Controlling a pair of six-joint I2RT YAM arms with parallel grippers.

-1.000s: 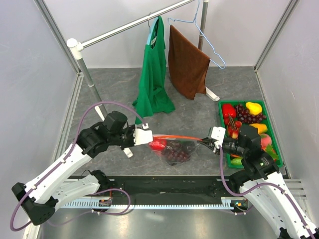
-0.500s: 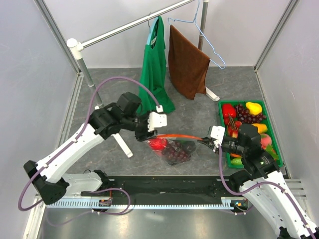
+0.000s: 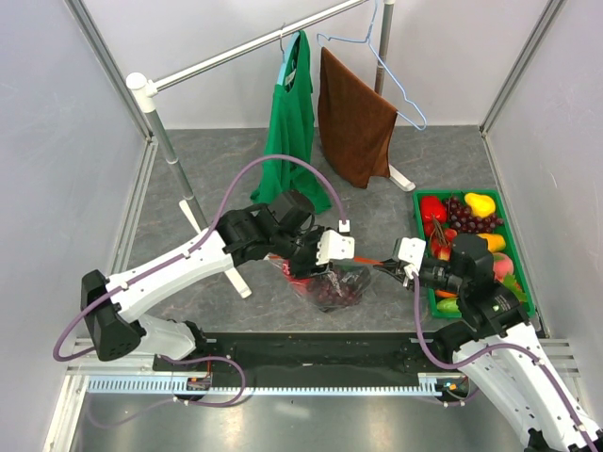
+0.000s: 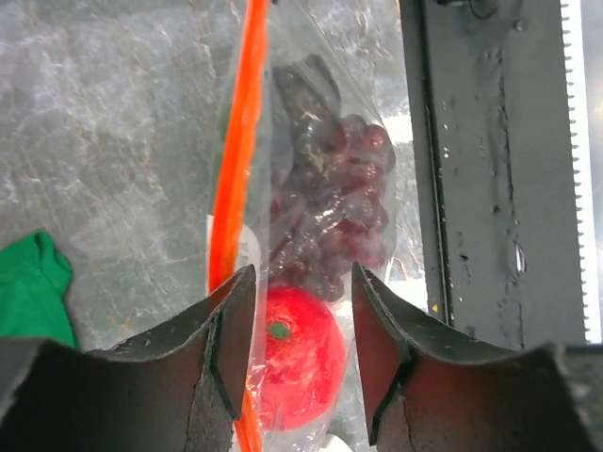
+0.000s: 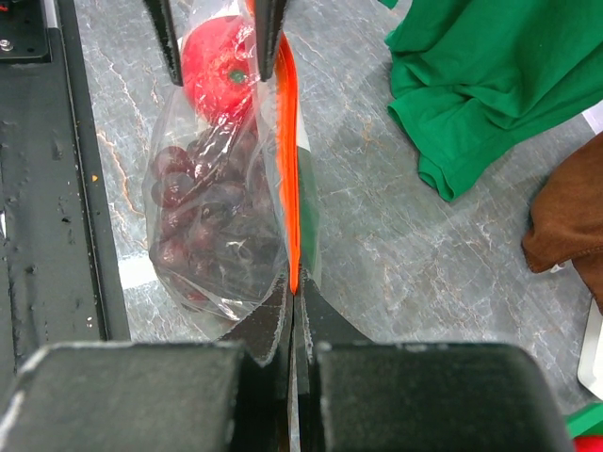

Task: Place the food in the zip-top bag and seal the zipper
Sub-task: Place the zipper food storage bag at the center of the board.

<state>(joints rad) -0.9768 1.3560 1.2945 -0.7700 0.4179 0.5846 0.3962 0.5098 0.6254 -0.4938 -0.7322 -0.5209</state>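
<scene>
The clear zip-top bag (image 3: pixel 347 290) hangs stretched over the table, holding a red apple (image 4: pixel 297 353) and dark purple grapes (image 4: pixel 330 217). Its orange-red zipper (image 4: pixel 236 179) runs along the top edge. My left gripper (image 4: pixel 301 278) is open, with its jaws on either side of the bag at the apple. The zipper passes by the left-hand finger (image 4: pixel 226 330). My right gripper (image 5: pixel 294 292) is shut on the zipper's right end (image 5: pixel 287 160). In the top view the left gripper (image 3: pixel 334 250) is over the bag's middle and the right gripper (image 3: pixel 400 264) is at its right end.
A green tray (image 3: pixel 462 193) of toy fruits sits at the right. A green garment (image 3: pixel 287 160) and a brown cloth (image 3: pixel 353 122) hang from a rail behind the bag. The rack's post (image 3: pixel 170 155) stands at the left. A black strip (image 3: pixel 311 353) runs along the near edge.
My left arm has swung right, from the bag's left end to over its middle, and now stands open around the apple. The right gripper has not moved.
</scene>
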